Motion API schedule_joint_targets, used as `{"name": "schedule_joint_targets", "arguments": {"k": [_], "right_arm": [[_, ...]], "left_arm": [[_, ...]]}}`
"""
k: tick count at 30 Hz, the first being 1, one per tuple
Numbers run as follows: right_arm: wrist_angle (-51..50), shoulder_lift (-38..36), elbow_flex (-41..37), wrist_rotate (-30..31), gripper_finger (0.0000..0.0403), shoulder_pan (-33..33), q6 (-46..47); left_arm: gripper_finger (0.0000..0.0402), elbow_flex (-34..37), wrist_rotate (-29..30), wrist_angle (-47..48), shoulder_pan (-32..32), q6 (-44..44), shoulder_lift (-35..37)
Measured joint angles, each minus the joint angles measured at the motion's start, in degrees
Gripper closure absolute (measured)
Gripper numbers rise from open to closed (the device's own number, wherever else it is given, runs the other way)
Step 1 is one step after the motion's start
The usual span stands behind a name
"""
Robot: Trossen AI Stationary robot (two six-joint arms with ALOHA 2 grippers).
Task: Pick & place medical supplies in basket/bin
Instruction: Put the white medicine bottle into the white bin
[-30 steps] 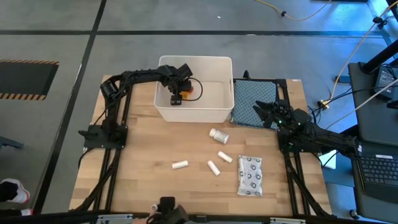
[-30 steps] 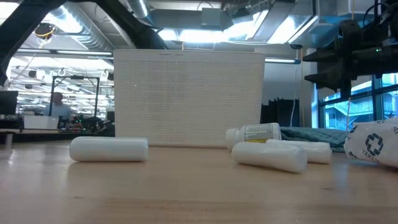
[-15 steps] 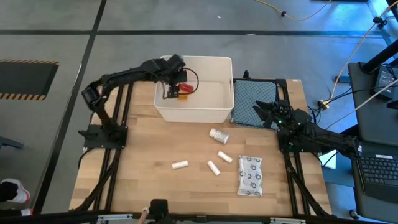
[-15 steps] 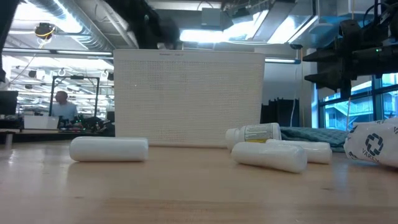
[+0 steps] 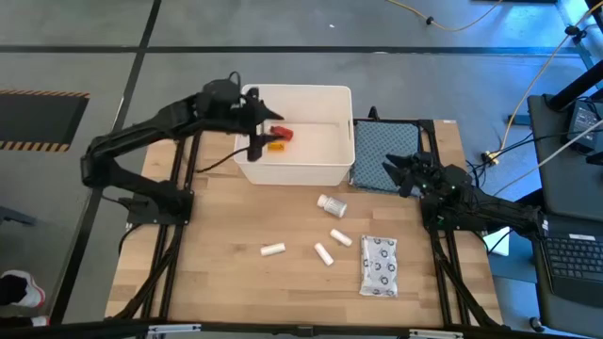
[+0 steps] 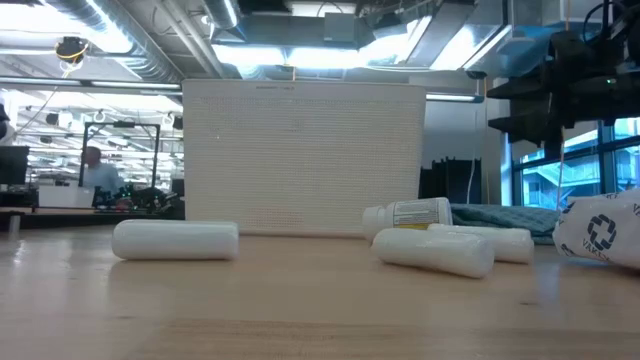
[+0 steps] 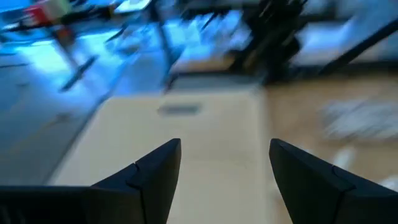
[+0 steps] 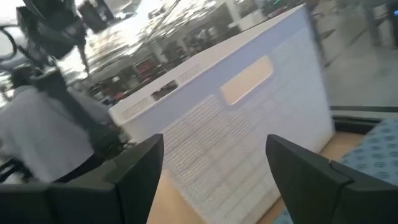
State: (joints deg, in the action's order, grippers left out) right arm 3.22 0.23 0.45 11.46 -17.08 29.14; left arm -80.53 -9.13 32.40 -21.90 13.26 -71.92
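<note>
Hovering left gripper (image 5: 254, 143), fingers apart, upper-left over tub (image 5: 325, 170) rim | right gripper (image 5: 391, 171) apart, empty | risk: snagging rim, tipping tub

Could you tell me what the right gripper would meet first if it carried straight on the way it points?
Most likely the white tub: the open right gripper sits over the patterned cloth and faces the tub's side wall, with nothing visible between them.

Overhead looking down, tabletop-level — both show tub (image 5: 298, 171)
</note>
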Motion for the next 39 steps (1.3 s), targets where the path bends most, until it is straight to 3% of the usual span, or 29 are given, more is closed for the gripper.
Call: {"name": "schedule_joint_targets", "arguments": {"k": [3, 7, 16, 24, 29, 39], "right_arm": [[-0.7, 0.0, 0.0, -4.9, 0.0118, 0.2, -1.4], [-1.3, 0.0, 0.0, -6.6, 0.0124, 0.9, -2.7], [-1.3, 0.0, 0.0, -7.7, 0.0149, 1.2, -3.9], [-1.9, 0.0, 0.0, -10.6, 0.0152, 1.2, -3.9], [-2.0, 0.0, 0.0, -11.4, 0.0152, 1.2, -3.9], [-2.1, 0.0, 0.0, -11.6, 0.0152, 1.2, -3.7]], "left_arm": [[0.0162, 0.0, -0.6, -1.1, 5.4, -4.2, 1.1], [0.0162, 0.0, 2.7, -0.6, 13.4, -4.3, -0.7], [0.0162, 0.0, 19.1, -2.0, 24.9, -5.2, -14.6], [0.0162, 0.0, 22.6, -12.2, 28.8, -5.1, -30.4], [0.0162, 0.0, 29.1, -14.2, 29.5, -3.7, -37.1], [0.0162, 0.0, 29.0, -18.7, 26.3, -3.7, -45.8]]}}
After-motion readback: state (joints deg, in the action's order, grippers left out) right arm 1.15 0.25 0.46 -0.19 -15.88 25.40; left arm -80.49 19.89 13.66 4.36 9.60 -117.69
